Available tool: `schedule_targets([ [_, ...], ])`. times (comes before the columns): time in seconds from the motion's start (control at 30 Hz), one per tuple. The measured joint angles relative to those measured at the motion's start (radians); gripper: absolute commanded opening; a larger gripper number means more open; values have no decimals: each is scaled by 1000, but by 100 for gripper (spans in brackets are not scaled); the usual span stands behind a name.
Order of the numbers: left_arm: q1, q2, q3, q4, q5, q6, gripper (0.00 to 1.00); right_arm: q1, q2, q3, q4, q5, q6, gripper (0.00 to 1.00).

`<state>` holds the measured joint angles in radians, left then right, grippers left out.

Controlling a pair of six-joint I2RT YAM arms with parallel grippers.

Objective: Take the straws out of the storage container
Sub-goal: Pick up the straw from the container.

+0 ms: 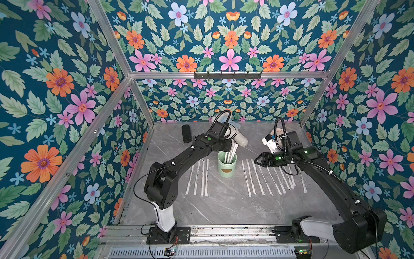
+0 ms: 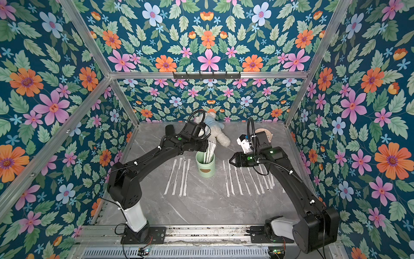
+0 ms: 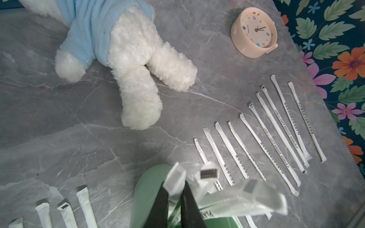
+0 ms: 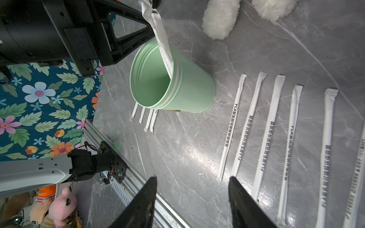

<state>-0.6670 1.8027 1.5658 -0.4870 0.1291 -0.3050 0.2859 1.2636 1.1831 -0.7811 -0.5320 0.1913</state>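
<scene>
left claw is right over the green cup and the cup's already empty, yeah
Not empty: the green cup holds several straws standing in it, as both top views show. The left claw is right over it.

This is a robotics lab test cell, a built booth rather than a lived-in room. A bare aluminium frame (image 1: 156, 75) of extruded bars carries flat panels (image 1: 56, 94), all printed with the same repeating flower-and-leaf pattern. Inside is a grey marble-look tabletop (image 1: 224, 208). A slotted metal rail (image 1: 230, 232) runs along its near edge, and 2 black arms are bolted to it on plates: the left arm (image 1: 179, 157) and the right arm (image 1: 336, 186). Small circuit boards (image 1: 171, 250) with loose wires sit below the rail. In the right wrist view, plush toys (image 4: 63, 203) lie heaped beyond the tabletop's edge.
</scene>
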Motion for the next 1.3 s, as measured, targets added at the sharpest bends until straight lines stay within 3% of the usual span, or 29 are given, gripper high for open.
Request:
schedule_targets([
  [0.83, 0, -150, 92, -141, -140, 20, 13, 0, 3, 1, 22, -18, 16, 59],
  [1.03, 0, -162, 215, -211, -201, 46, 12, 0, 3, 7, 22, -19, 19, 60],
  [1.3, 7, -115, 509, -364, -296, 98, 10, 0, 3, 18, 22, -33, 19, 60],
])
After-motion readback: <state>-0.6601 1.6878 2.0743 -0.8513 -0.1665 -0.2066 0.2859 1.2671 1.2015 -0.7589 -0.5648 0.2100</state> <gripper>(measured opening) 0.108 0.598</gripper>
